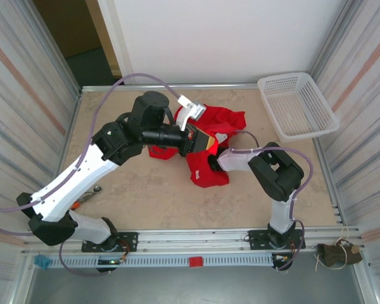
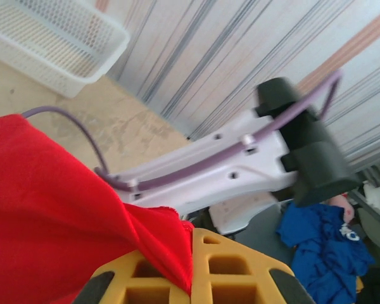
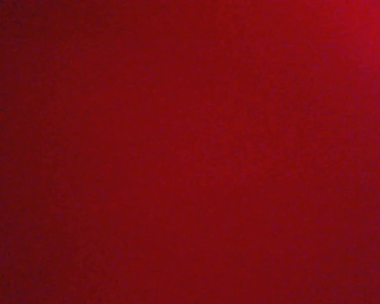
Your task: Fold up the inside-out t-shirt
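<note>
Red t-shirt outside white basket

My right claw is buried under the red t-shirt, so its grip is hidden from me. The left claw is cut off at the left wrist view's bottom edge. A small object on the counter is too tiny to name.

red t-shirt; white mesh basket; beige mottled table; yellow left gripper fingers
</note>
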Tool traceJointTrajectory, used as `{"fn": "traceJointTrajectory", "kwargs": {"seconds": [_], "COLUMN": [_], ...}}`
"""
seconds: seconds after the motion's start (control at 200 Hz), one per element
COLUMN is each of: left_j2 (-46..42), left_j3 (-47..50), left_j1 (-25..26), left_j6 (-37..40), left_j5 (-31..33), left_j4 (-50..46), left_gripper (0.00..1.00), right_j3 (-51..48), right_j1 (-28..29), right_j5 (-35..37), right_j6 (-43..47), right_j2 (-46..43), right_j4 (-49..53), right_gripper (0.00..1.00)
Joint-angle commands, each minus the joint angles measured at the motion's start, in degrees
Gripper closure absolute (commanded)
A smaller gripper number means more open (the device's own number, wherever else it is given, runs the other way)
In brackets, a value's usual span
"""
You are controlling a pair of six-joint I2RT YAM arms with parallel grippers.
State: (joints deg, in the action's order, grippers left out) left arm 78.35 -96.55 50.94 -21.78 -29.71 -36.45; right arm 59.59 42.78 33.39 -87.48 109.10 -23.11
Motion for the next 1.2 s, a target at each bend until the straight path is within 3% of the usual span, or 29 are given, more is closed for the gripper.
{"fn": "traceJointTrajectory", "kwargs": {"seconds": [0.0,0.165,0.286,0.351,0.456,0.721,1.012,1.192], "left_j2": [0.2,1.6,3.1,3.5,4.6,6.5,5.3,4.9], "left_j3": [-3.6,-3.3,-2.1,-0.6,-1.8,-10.4,-9.5,-10.1], "left_j1": [-0.1,-0.2,-0.1,-0.1,0.5,1.2,1.7,2.6], "left_j6": [-1.8,-3.3,-4.1,-6.0,-7.5,-6.1,-8.3,-8.4], "left_j5": [-5.1,-4.6,-3.3,-4.3,-4.9,-5.4,-6.4,-6.7], "left_j4": [3.8,4.6,4.1,7.3,9.9,9.0,11.3,12.2], "left_gripper": [1.0,1.0,1.0,1.0,1.0,1.0,1.0,1.0], "right_j3": [2.9,5.7,7.5,9.7,10.2,13.2,17.2,20.8], "right_j1": [-2.2,-4.2,-2.6,-2.2,-3.4,-5.4,-7.2,-8.4], "right_j5": [1.2,-2.8,-3.9,-4.2,-7.0,-9.5,-10.9,-12.1], "right_j6": [-0.3,1.1,5.6,5.4,0.1,-4.0,-1.9,-1.1], "right_j2": [2.1,4.5,3.9,4.8,7.2,10.2,11.3,13.1], "right_j4": [1.0,1.4,3.8,9.3,13.9,21.6,25.8,30.3], "right_gripper": [1.0,1.0,1.0,0.86,0.77,0.62,0.41,0.36]}}
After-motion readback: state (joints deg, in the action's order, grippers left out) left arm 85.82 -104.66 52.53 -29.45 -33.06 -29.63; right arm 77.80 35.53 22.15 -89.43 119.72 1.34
